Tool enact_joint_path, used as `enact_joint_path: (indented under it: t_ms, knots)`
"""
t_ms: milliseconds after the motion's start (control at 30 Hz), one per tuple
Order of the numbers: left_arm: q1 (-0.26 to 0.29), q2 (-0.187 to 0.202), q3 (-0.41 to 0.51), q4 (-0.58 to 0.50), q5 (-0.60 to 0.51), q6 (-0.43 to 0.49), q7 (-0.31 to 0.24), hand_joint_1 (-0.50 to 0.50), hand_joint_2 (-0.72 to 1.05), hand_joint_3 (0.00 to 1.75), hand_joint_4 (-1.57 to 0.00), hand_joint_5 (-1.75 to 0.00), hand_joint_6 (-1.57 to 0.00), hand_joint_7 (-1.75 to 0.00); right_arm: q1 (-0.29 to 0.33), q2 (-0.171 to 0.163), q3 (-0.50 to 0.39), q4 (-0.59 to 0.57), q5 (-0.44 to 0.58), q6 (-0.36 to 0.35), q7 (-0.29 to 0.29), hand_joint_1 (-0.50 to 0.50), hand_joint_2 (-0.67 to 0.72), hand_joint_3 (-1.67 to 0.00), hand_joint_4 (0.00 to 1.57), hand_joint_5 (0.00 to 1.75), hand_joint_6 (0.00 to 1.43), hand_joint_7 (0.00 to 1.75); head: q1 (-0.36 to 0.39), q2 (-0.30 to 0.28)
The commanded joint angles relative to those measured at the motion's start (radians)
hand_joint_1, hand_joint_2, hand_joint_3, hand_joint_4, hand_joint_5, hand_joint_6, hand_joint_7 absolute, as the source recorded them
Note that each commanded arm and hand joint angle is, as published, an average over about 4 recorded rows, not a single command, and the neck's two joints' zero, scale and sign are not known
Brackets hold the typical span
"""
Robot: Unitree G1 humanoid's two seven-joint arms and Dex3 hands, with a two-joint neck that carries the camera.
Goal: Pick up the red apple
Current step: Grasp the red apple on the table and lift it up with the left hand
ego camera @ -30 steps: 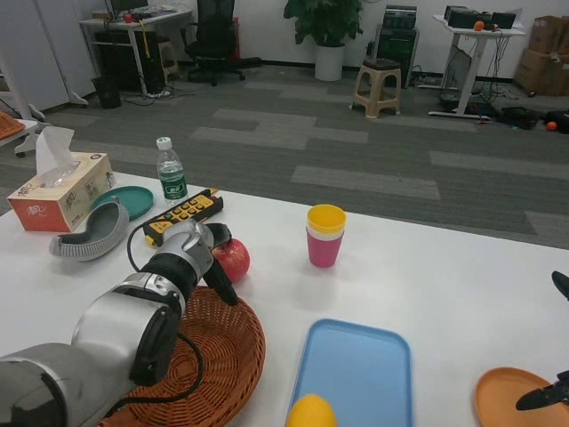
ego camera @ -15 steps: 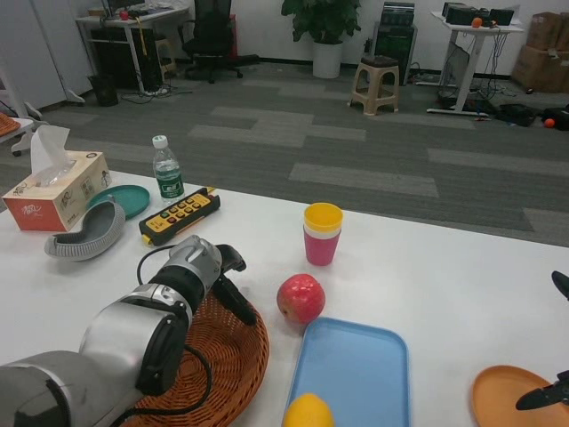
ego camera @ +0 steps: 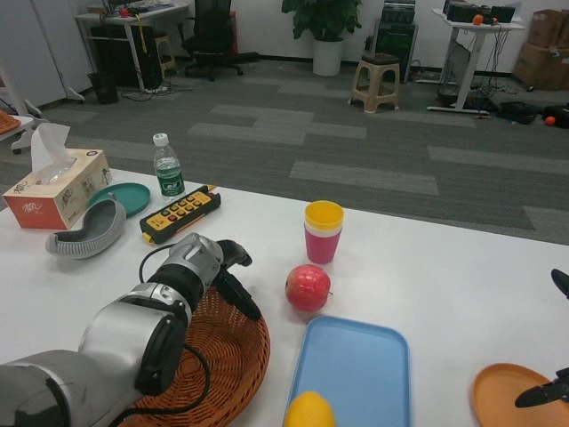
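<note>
The red apple (ego camera: 308, 287) lies free on the white table (ego camera: 444, 285), just behind the blue tray's far left corner and in front of the stacked cups. My left hand (ego camera: 228, 272) hovers over the far rim of the wicker basket (ego camera: 227, 360), a short gap to the apple's left. It holds nothing, with one finger stretched down towards the basket and the others apart above it. Only the fingertips of my right hand (ego camera: 546, 397) show at the far right edge, spread over the orange plate and holding nothing.
A blue tray (ego camera: 360, 374) with a yellow fruit (ego camera: 309, 412) lies at the front. An orange plate (ego camera: 516, 398) sits front right. Yellow and pink stacked cups (ego camera: 324, 232) stand behind the apple. A yellow remote (ego camera: 180, 213), water bottle (ego camera: 166, 167), tissue box (ego camera: 53, 189), teal plate (ego camera: 126, 197) and grey curved piece (ego camera: 87, 237) crowd the back left.
The apple has left my left hand's side and rolled right across the table to the tray's corner. My left hand shifted slightly right over the basket rim. The right hand stayed put.
</note>
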Motion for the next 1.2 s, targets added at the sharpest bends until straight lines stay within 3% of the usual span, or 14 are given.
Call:
enact_joint_path:
  t_ms: [33,333,533,867,1200]
  knots:
    - [0.024,0.02,-0.036,-0.061,-0.044,-0.014,0.01,-0.5,0.25,0.0,0.0,-0.74,0.0,-0.42,0.006,-0.003,-0.003,-0.002,0.006,-0.001,-0.008,-0.46,0.5,0.0,0.61,0.0,0.0,0.0,-0.003,-0.001]
    - [0.061,0.036,-0.098,-0.201,-0.146,-0.016,0.025,-0.5,0.32,0.0,0.0,-0.82,0.0,-0.42,0.007,-0.004,-0.004,-0.002,0.006,-0.001,-0.008,-0.46,0.53,0.0,0.61,0.0,0.0,0.0,0.0,-0.005]
    - [0.053,0.046,-0.194,-0.218,-0.182,-0.027,0.055,-0.5,0.34,0.0,0.0,-0.82,0.0,-0.45,0.007,-0.003,-0.004,0.0,0.006,-0.001,-0.008,-0.46,0.53,0.0,0.62,0.0,0.0,0.0,0.003,-0.009]
    - [-0.004,0.038,-0.324,-0.165,-0.178,-0.093,0.142,-0.5,0.38,0.0,0.0,-0.82,0.0,-0.42,0.007,-0.002,-0.001,0.002,0.006,-0.001,-0.008,-0.46,0.53,0.0,0.63,0.0,0.0,0.0,0.002,-0.009]
    - [-0.059,-0.009,-0.383,-0.063,-0.119,-0.158,0.271,-0.5,0.43,0.0,0.0,-0.87,0.0,-0.42,0.007,0.0,-0.002,0.004,0.006,-0.001,-0.008,-0.46,0.53,0.0,0.63,0.0,0.0,0.0,-0.004,-0.013]
